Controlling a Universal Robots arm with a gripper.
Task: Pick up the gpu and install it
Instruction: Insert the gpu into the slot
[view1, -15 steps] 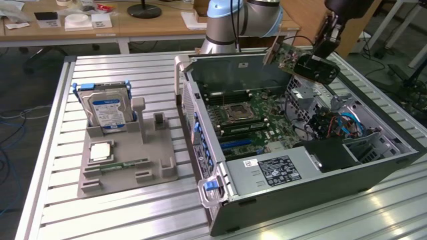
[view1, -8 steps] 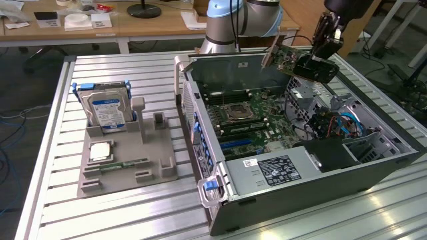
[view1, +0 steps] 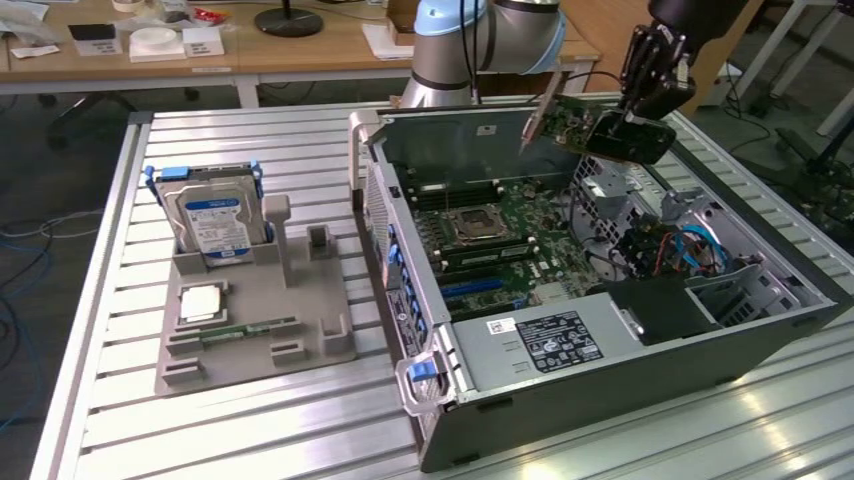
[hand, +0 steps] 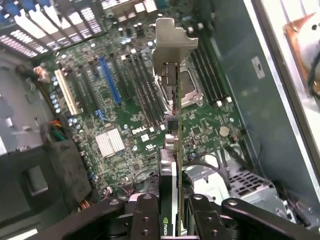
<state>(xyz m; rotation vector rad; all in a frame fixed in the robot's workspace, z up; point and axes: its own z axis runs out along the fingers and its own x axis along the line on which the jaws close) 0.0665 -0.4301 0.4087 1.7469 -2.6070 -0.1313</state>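
Observation:
The gpu (view1: 571, 118) hangs in the air over the far end of the open computer case (view1: 627, 370). It is a green card with a silver end bracket. My gripper (view1: 617, 128) is shut on it from the exterior view's right. In the wrist view the gpu (hand: 176, 150) shows edge-on, its bracket pointing away from me. The black fingers (hand: 146, 216) press on both faces, and the gripper (hand: 173, 222) holds it above the green motherboard (hand: 125, 100). The card touches no slot.
Blue and black expansion slots (hand: 111, 80) lie on the motherboard, beside the processor socket (view1: 477, 225). To the case's left in the exterior view, a grey holder (view1: 300, 310) carries a hard drive (view1: 214, 225), a chip (view1: 200, 300) and a memory stick (view1: 248, 328). Cables (view1: 681, 245) fill the case's right side.

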